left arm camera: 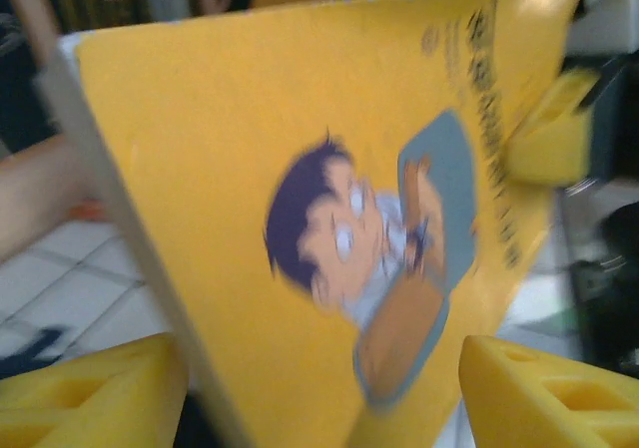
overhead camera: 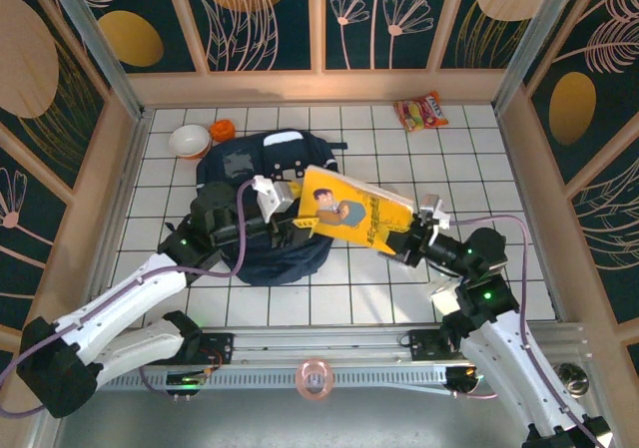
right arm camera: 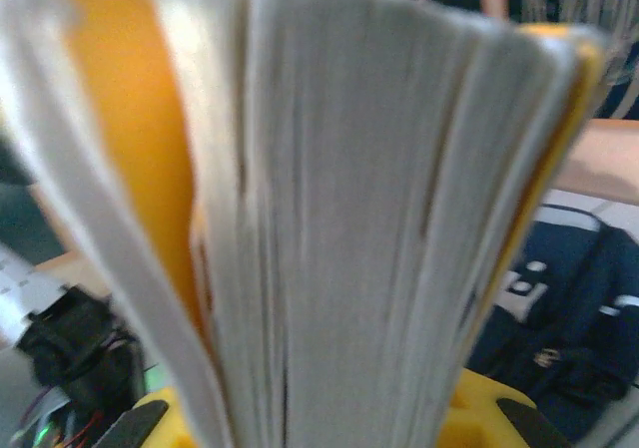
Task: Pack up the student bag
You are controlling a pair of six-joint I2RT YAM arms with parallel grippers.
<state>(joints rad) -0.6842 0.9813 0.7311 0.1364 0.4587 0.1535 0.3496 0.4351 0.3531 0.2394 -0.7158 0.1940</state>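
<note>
The student bag [overhead camera: 262,260], a navy-blue backpack, lies on the white tiled table left of centre and also appears in the right wrist view [right arm camera: 574,298]. Above its right side a yellow book [overhead camera: 351,213] with a cartoon boy on its cover hangs tilted between both arms. My right gripper [overhead camera: 406,240] is shut on the book's right end, with the white page edges [right arm camera: 339,219] clamped between its yellow fingers [right arm camera: 479,418]. My left gripper [overhead camera: 300,220] is at the book's left end, its jaws open wide on either side of the cover's [left arm camera: 250,149] lower corner.
A white bowl [overhead camera: 189,141] and a small orange object [overhead camera: 223,129] sit at the back left beside the bag. A snack packet [overhead camera: 420,112] lies at the back right. A tape roll [overhead camera: 315,378] rests on the near rail. Wooden walls ring the table.
</note>
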